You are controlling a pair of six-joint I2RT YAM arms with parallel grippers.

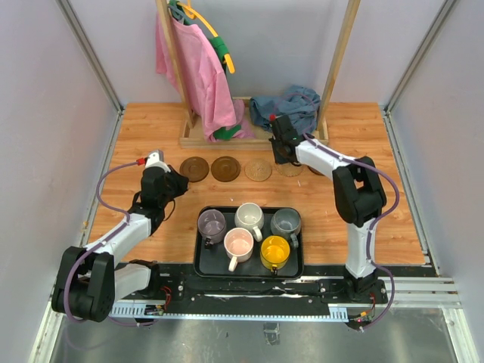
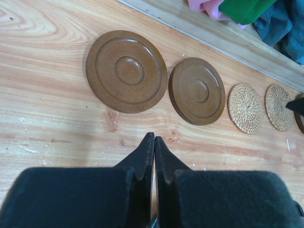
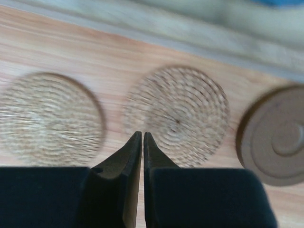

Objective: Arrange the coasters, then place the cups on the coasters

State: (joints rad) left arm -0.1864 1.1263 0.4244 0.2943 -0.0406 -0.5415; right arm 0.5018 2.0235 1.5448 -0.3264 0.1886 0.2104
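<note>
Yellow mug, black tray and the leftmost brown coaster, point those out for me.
yellow mug (image 1: 275,251), top view, its inside.
black tray (image 1: 209,265), top view, bare near-left corner.
leftmost brown coaster (image 2: 129,71), left wrist view, its centre dimple.

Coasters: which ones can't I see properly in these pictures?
Right wrist view: the last dark coaster is cut off by the right edge; the middle woven coaster is blurred.
Top view: the right arm covers most of that dark coaster.
Left wrist view: the edge cuts it off too.
</note>
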